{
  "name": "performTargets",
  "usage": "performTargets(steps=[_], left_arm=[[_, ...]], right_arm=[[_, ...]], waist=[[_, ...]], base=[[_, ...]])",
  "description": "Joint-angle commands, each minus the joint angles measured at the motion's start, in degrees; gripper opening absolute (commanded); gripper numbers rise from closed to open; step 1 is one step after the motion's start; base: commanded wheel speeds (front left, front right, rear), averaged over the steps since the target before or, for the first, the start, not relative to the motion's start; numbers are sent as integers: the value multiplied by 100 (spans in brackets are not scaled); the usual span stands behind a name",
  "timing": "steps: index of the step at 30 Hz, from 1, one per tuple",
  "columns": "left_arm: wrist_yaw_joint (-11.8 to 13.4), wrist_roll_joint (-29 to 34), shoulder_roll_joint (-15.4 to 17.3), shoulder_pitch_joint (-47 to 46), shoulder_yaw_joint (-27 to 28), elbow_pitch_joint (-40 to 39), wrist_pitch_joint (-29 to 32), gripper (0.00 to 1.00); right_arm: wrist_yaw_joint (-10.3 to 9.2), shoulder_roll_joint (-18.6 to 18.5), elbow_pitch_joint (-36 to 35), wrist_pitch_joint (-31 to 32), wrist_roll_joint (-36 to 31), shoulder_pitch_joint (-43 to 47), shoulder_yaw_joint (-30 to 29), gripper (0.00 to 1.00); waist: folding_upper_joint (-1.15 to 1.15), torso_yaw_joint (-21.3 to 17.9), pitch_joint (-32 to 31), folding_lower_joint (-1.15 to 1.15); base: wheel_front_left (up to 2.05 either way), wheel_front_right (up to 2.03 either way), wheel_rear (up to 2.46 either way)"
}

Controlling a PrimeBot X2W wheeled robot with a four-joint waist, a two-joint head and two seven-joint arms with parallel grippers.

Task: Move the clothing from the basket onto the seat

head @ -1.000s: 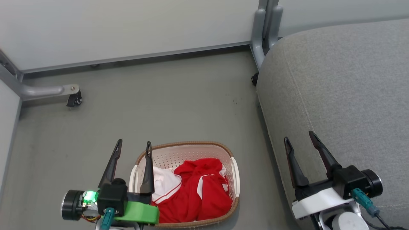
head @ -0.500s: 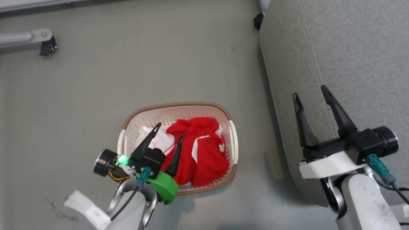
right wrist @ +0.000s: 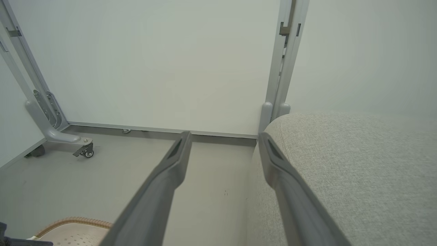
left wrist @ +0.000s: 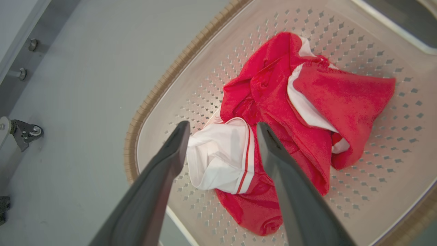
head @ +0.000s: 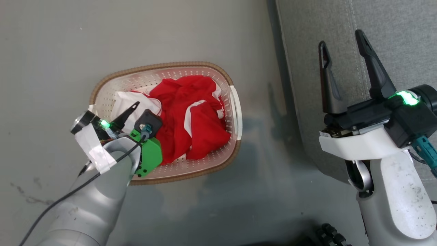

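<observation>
- The basket stands on the grey floor, near the seat but not touching it.
- The clothing lies crumpled inside the basket; red folds fill the middle; a white panel with a red stripe lies toward the robot's left.
- The left gripper hangs over the basket, pointing down into it; its fingers are spread wide, one on each side of the white panel in the wrist view; they grip nothing; whether the tips touch the fabric cannot be told.
- The right gripper hovers at the seat's edge, well apart from the basket; its fingers stand wide apart and hold nothing.
- A castor on a grey frame foot sits by the far wall.
</observation>
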Motion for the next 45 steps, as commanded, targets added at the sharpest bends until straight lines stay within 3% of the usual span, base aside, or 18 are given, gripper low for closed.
performTargets(steps=[1,11,19,24,33,45], left_arm=[[9,102,98,-249,-56,178,98,100],[-91,682,356,-1003,-704,790,519,100],[-8,942,515,-1313,-1042,929,1155,100],[-59,889,583,-1401,-1084,964,1451,100],[165,655,620,-1536,-972,984,1958,100],[86,401,559,-1589,-964,988,1786,100]], right_arm=[[-2,27,-98,-18,22,-160,27,100],[-2,89,-520,-18,-220,-521,440,100],[-2,156,-603,-18,-223,-731,567,100],[-2,178,-665,-18,-233,-774,585,100],[-2,182,-807,-18,-277,-825,589,100],[-2,162,-1012,-18,-322,-905,700,100]], waist=[[0,-531,849,-1],[0,-759,1550,-1],[0,-920,1850,-1],[0,-980,1985,-1],[0,-972,2207,-1],[0,-946,2351,-1]], base=[[0,0,0],[0,0,0],[0,0,0],[0,0,0],[0,0,0],[0,0,0]])
